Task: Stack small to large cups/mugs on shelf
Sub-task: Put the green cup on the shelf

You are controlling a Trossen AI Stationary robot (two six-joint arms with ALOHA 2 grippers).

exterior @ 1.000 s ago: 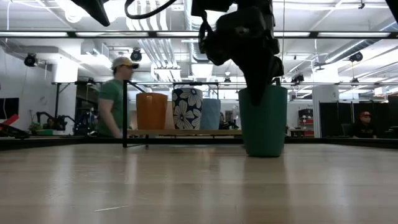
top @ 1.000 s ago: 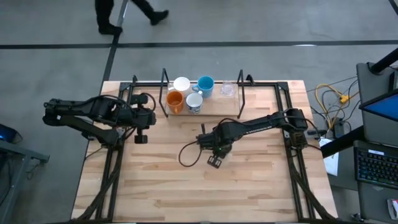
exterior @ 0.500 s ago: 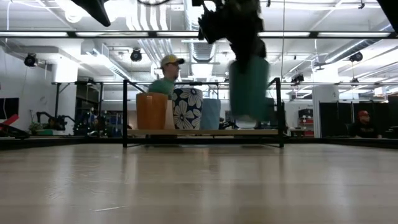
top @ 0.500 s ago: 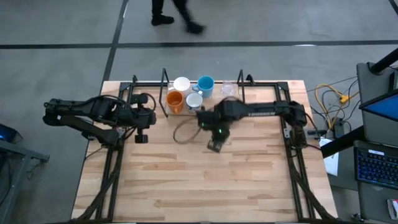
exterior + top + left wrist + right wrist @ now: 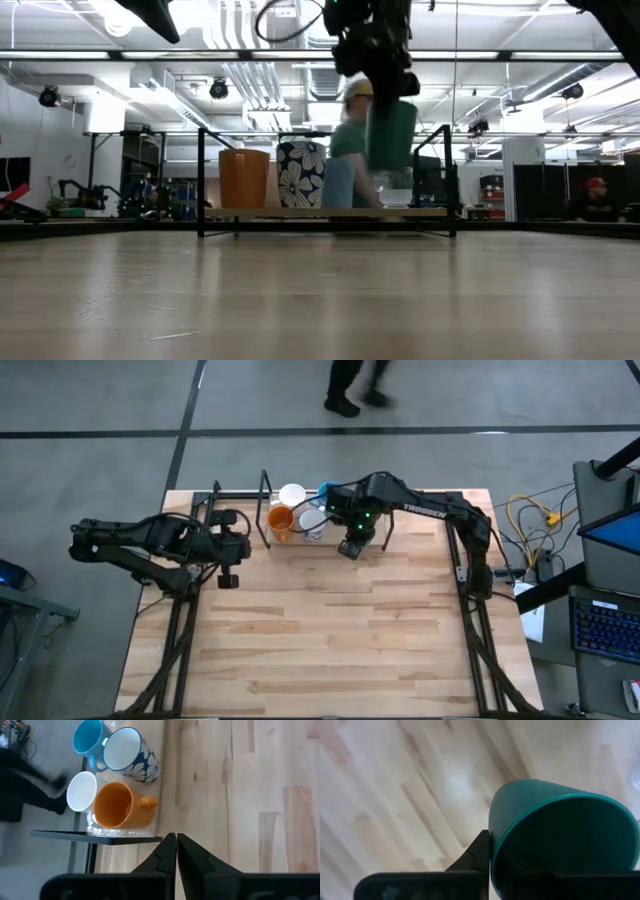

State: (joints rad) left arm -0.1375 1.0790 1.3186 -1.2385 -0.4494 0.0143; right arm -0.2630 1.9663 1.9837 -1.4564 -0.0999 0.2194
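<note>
I've lifted the teal cup (image 5: 391,133) off the desk (image 5: 330,630); right gripper (image 5: 350,548) fingers pinching its rim, it now hangs over the shelf (image 5: 330,212), upper centre; left gripper (image 5: 226,581) pressed shut, idle.

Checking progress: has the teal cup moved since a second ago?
Yes. The teal cup, held by the right gripper, went from the tabletop up toward the shelf.

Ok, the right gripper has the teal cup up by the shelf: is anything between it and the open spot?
Nothing visible blocks it. The right gripper holds the teal cup in the air above the shelf. The orange mug and the floral mug stand farther along, and the plank below the cup holds only a clear glass cup in the low view.
</note>
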